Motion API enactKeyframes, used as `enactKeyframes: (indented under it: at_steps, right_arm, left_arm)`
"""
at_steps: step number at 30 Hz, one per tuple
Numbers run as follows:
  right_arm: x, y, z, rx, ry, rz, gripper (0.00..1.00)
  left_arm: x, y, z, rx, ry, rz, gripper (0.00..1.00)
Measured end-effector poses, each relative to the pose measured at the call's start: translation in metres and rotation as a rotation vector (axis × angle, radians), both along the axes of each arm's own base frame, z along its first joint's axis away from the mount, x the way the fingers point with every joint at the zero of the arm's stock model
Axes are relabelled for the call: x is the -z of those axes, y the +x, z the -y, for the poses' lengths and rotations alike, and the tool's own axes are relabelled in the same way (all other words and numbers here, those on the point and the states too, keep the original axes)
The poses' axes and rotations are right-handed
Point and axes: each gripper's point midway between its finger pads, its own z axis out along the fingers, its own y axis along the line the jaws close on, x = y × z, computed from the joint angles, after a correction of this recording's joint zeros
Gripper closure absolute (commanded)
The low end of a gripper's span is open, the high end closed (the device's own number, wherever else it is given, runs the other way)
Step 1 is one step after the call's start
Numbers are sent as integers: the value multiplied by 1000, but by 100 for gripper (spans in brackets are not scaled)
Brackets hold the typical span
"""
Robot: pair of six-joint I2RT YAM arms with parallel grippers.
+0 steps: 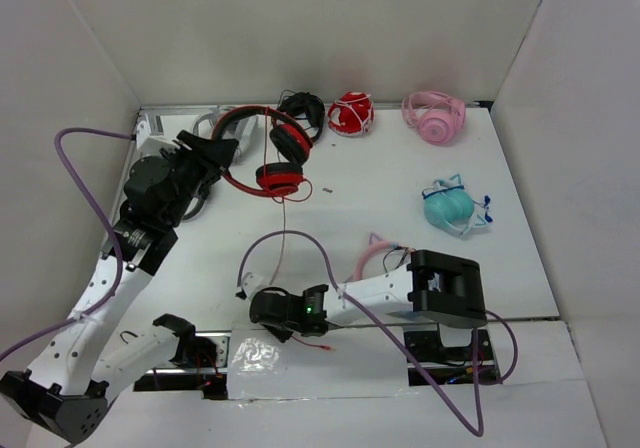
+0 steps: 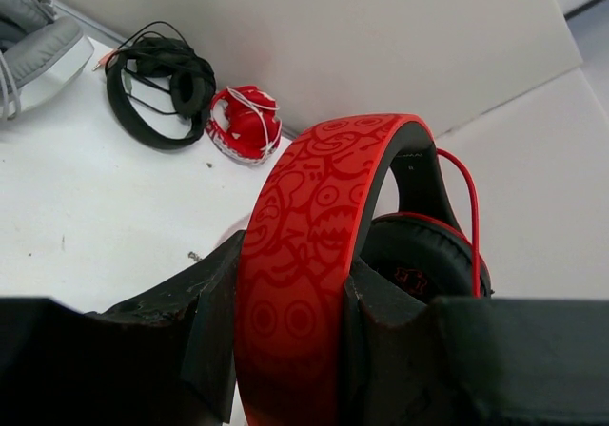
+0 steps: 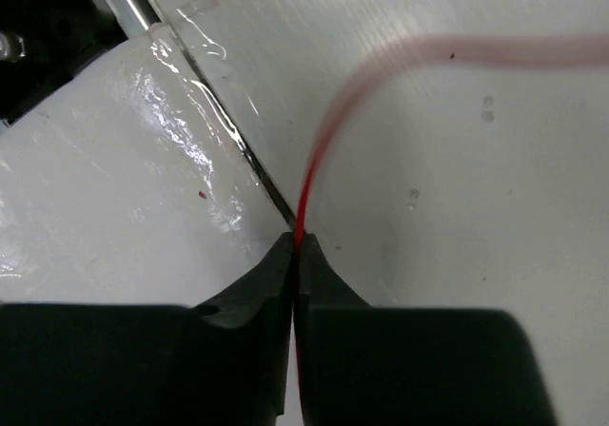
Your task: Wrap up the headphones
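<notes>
- The headphones (image 1: 270, 153) are found at the far left of the table (image 1: 520, 258), held up by the headband, with both ear cups to the right of the grip.
- The cable (image 3: 307, 181) is seen running loose from the lower ear cup toward the near edge. It already passes over the band and across the cups.
- The left gripper (image 2: 290, 298) is clamped narrowly on the red headband, one jaw on each side.
- The right gripper (image 3: 295, 255) is pinched shut on the cable, close to the near edge and not far from the free end.
- The step in hand is judged to be the winding: band and cable are secured, and winding is already begun.
- Next, the cable would need to be carried far and left to the headphones and laid round them under light tension, without being allowed to slip from the pinch.
- Black headphones (image 1: 302, 108) and a red bundle (image 1: 350, 114) lie just beyond, and pink headphones (image 1: 433, 115) farther right.
</notes>
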Motion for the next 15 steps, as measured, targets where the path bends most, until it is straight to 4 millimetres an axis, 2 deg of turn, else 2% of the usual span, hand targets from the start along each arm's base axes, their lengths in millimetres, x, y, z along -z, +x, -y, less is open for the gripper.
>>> enactKeyframes:
  at_steps: [6, 9, 11, 15]
  right_arm:
    - [-1, 2, 12, -7, -43, 17, 100]
    - [-16, -4, 20, -56, -50, 35, 100]
    - [-44, -8, 20, -100, 0, 56, 100]
    - [-115, -5, 20, -141, 167, 133, 100]
  left_arm:
    - [1, 9, -12, -91, -62, -23, 100]
    - [12, 23, -17, -160, -100, -64, 100]
    - [24, 35, -20, -210, -125, -105, 100]
    - [64, 54, -26, -299, -119, -216, 100]
